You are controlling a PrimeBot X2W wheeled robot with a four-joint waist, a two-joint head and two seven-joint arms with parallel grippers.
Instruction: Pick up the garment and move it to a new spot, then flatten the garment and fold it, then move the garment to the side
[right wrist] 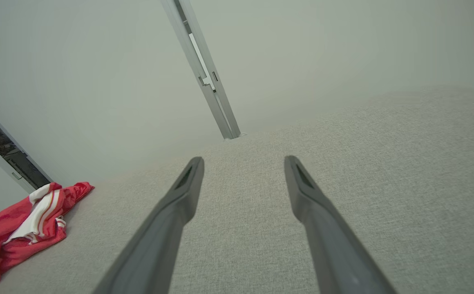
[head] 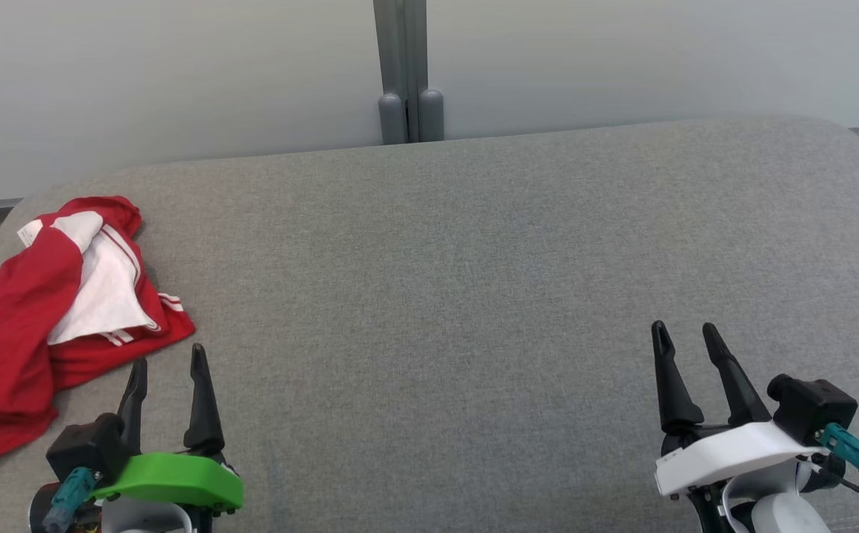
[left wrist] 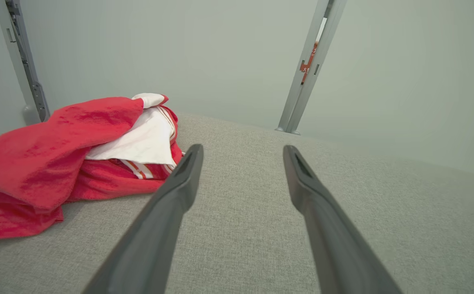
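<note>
The red-and-white garment (head: 37, 311) lies crumpled at the left edge of the grey padded surface (head: 437, 259), just beside the left gripper (head: 168, 355). That gripper's fingers are spread and empty, as are those of the right gripper (head: 685, 329), well apart on the other side. The likely trouble is a pinch on only the heap's top layer: it could slip free, or drag the bunched cloth off the edge.
</note>
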